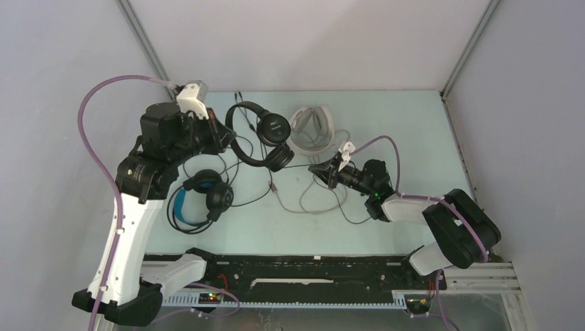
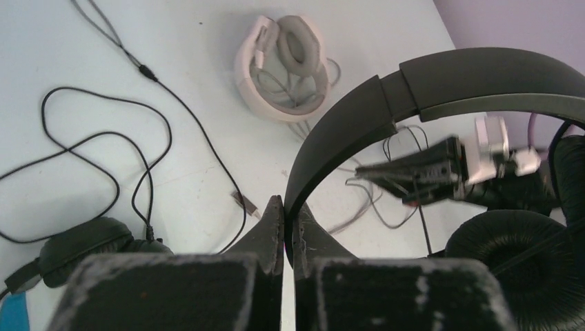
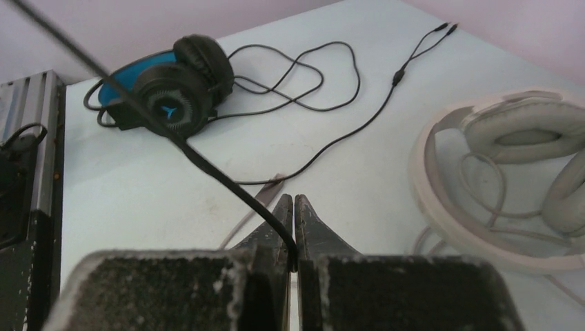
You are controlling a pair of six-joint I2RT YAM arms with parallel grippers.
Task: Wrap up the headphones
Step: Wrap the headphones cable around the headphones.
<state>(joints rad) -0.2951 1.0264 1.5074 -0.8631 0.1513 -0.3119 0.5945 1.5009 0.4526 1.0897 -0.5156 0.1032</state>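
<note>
Your left pincer (image 2: 284, 205) clamps the black headphones (image 2: 483, 76) steady by the band; your right pincer (image 3: 294, 201) pinches a black cable (image 3: 203, 164), ready to wind.

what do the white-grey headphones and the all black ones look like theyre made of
White-grey over-ear headphones: band likely matte plastic, smooth and even; cushions look like puffy, smooth leatherette.
All-black over-ear headphones: band looks like hard plastic, with a dull sheen and a moulded seam; ear cushion finely wrinkled, probably faux leather.
</note>
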